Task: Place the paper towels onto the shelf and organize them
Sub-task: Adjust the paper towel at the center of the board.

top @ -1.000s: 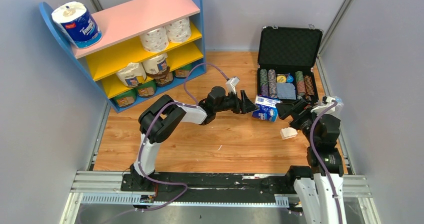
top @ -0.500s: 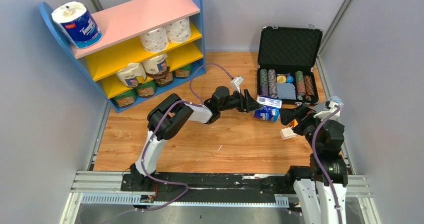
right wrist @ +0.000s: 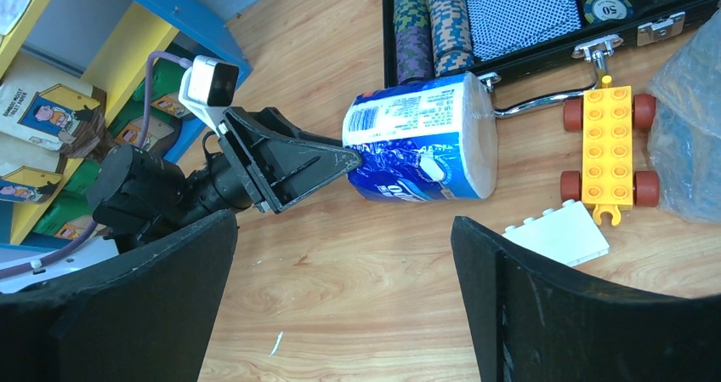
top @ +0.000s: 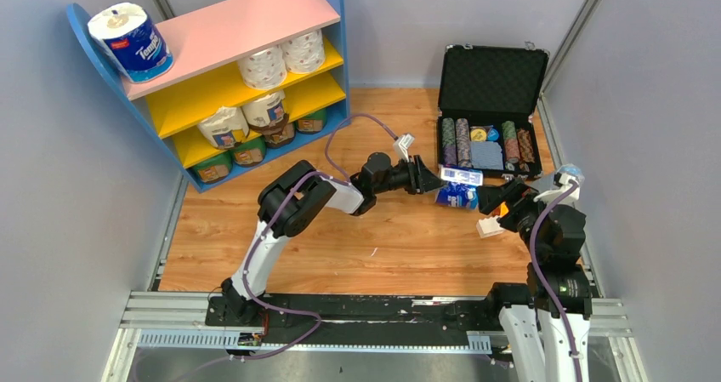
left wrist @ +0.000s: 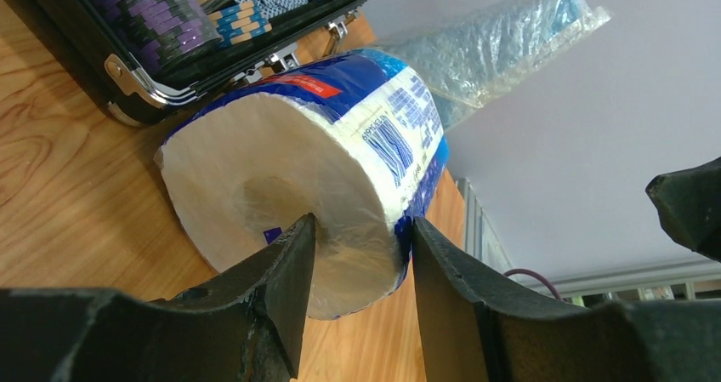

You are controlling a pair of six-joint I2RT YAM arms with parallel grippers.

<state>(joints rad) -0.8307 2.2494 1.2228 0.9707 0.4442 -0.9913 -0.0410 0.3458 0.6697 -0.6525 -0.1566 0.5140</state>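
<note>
Your left pincer [left wrist: 357,288] pinches the rim of the blue roll [left wrist: 340,161] lying on the desk [top: 340,237], while your right pincer [right wrist: 340,297] at three o'clock stays spread wide.

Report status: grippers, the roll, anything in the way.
Left gripper straddling the blue-white roll's edge. Right gripper open, empty. Roll lies against the black case; yellow toy car alongside.

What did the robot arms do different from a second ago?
The left tool reached farther right to the blue-white paper towel roll lying by the black case, and its fingers closed in around the roll's edge. The right tool pulled back a little, open. The roll shifted slightly right. The shelf and its rolls stayed put.
</note>
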